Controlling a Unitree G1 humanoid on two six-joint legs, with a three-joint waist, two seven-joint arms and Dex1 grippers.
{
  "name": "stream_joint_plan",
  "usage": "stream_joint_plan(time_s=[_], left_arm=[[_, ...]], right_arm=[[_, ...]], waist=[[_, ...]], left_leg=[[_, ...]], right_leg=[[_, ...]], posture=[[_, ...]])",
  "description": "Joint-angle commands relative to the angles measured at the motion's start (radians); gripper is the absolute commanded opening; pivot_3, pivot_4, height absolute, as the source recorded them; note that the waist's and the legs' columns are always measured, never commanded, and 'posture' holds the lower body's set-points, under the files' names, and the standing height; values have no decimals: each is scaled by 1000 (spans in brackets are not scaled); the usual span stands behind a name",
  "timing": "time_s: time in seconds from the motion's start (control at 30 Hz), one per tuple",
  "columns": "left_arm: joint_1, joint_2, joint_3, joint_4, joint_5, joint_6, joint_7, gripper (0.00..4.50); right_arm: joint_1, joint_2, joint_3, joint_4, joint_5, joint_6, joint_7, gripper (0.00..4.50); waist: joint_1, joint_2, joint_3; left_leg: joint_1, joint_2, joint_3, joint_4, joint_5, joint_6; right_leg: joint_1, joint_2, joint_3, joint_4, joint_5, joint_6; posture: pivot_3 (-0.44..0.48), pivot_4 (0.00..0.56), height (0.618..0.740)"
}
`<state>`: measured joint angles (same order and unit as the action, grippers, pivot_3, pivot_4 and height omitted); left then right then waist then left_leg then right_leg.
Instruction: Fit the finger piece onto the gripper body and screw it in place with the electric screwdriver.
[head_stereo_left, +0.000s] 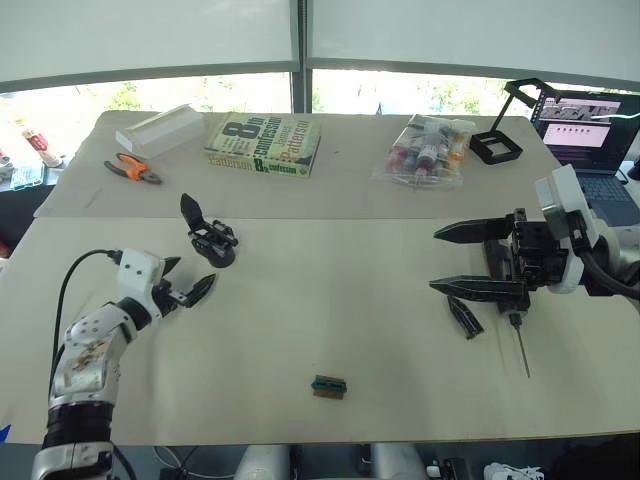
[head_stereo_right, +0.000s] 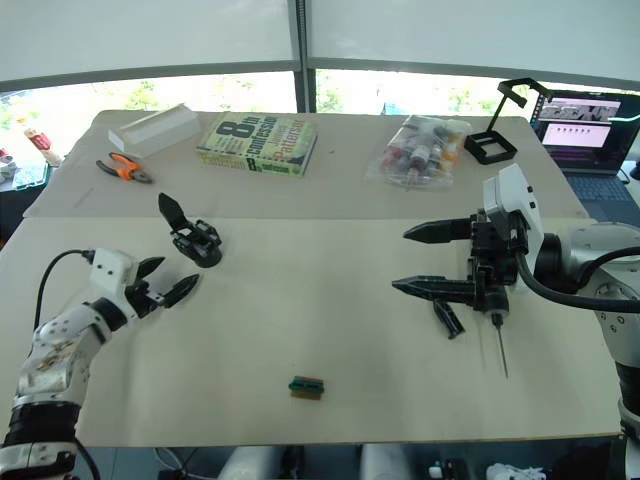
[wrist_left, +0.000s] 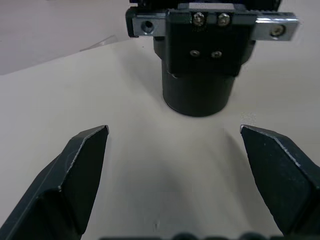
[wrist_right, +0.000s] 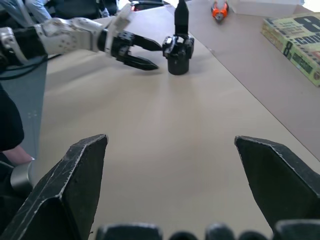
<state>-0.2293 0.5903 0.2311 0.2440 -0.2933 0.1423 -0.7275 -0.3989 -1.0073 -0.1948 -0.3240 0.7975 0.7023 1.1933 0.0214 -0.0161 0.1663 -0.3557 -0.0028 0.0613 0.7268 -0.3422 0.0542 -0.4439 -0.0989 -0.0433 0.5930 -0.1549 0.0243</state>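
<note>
The small black plastic gripper body (head_stereo_left: 210, 240), with a round base, linkages and one upright pointed finger, stands left of centre in the head views on the pale beige table (head_stereo_left: 330, 320). The robot's left gripper (head_stereo_left: 183, 285), white-bodied with two black pointed fingers, sits just below and left of it, its fingers spread apart and holding nothing; in the left wrist view the round base rises just ahead, between the two finger tips and apart from them. At the right of the frame the right gripper (head_stereo_left: 452, 260) points toward the centre with its two long black fingers wide apart and empty. Just below its lower finger lies the small flat black finger piece (head_stereo_left: 465, 317), tapering to a point, loose on the table. Beside that, to the right, the thin metal bit of the electric screwdriver (head_stereo_left: 521, 345) lies on the table; the tool's thick body is mostly hidden behind the right gripper. Lower centre lies a small green block (head_stereo_left: 328, 386). Along the upper part of the frame are orange-handled pliers (head_stereo_left: 133, 169), a green-covered book (head_stereo_left: 264, 144) and a clear bag of small bottles (head_stereo_left: 428, 150).
</note>
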Motion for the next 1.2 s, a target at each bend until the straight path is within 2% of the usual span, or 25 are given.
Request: stream_joint_plan(time_s=[0.03, 0.3, 0.33, 0.4, 0.47, 0.57, 0.73, 0.83, 0.9, 1.1, 1.2], left_arm=[[-58, -13, -31, 33, 16, -41, -18, 4470], [-183, -54, -80, 199, 55, -124, -29, 4470], [-192, -54, -86, 215, 63, -140, -38, 3944], [-203, -43, -114, 242, 99, -189, -55, 3291], [-218, -36, -135, 263, 116, -231, -88, 2338], [-249, -44, -158, 251, 104, -249, -150, 2361], [-299, -78, -317, 69, 66, -201, -394, 2361], [-337, -116, -384, 49, 64, -183, -478, 2361], [-365, -148, -434, 61, 75, -193, -531, 2361], [-451, -245, -497, 197, 118, -260, -576, 2361], [-486, -279, -508, 277, 149, -251, -557, 2361]], right_arm=[[14, 10, -8, -37, 7, -20, 10, 4500], [71, 53, -25, -86, -9, -45, -45, 4500], [74, 55, -29, -90, -8, -45, -52, 4500], [78, 55, -34, -95, -14, -52, -62, 4500], [87, 53, -40, -99, -21, -62, -68, 4500], [113, 45, -45, -107, -38, -81, -62, 4500], [179, 18, -54, -123, -62, -111, -21, 4500], [198, 16, -54, -129, -65, -114, -16, 4500], [208, 19, -51, -135, -70, -116, -17, 4500], [237, 38, -44, -167, -72, -109, -51, 4500], [264, 43, -58, -187, -66, -103, -70, 4500]], waist=[[0, 0, 0], [-6, 0, 0], [-7, 0, 0], [-7, -1, 0], [-7, 0, 0], [0, -1, 0], [15, -1, 0], [16, -1, 0], [14, -1, 0], [1, -1, 0], [-1, -1, 0]], left_leg=[[-1, 0, 0, 0, 0, 0], [-1, 0, 0, 0, 0, 0], [-1, 0, 0, 0, 0, 0], [-1, 0, 0, 1, 0, 0], [-1, 0, 0, 1, 0, 0], [-1, 0, 0, 1, 0, 0], [-8, -1, 0, 3, -1, 1], [-18, -5, 0, 10, -1, 2], [-18, -7, 0, 10, -1, 2], [-16, -8, 0, 11, 0, 3], [-15, -6, 0, 12, -5, 11]], right_leg=[[0, 0, 0, -1, 0, 1], [0, 0, -1, -1, 1, 1], [0, 0, -1, 0, 1, 1], [0, 0, -1, 0, 1, 1], [0, 0, -1, 0, 1, 1], [0, 0, -1, 0, 1, 1], [-3, 0, -3, -2, 1, 2], [-13, 0, -2, -1, 3, 5], [-13, 0, -2, -1, 3, 5], [-12, 1, 1, 0, 3, 5], [-12, 0, 2, 0, 3, 5]], posture=[[0, 150, 740], [0, 150, 740], [0, 150, 740], [0, 150, 740], [0, 150, 740], [0, 150, 740], [0, 150, 740], [0, 150, 740], [0, 150, 740], [0, 150, 740], [0, 150, 740]])
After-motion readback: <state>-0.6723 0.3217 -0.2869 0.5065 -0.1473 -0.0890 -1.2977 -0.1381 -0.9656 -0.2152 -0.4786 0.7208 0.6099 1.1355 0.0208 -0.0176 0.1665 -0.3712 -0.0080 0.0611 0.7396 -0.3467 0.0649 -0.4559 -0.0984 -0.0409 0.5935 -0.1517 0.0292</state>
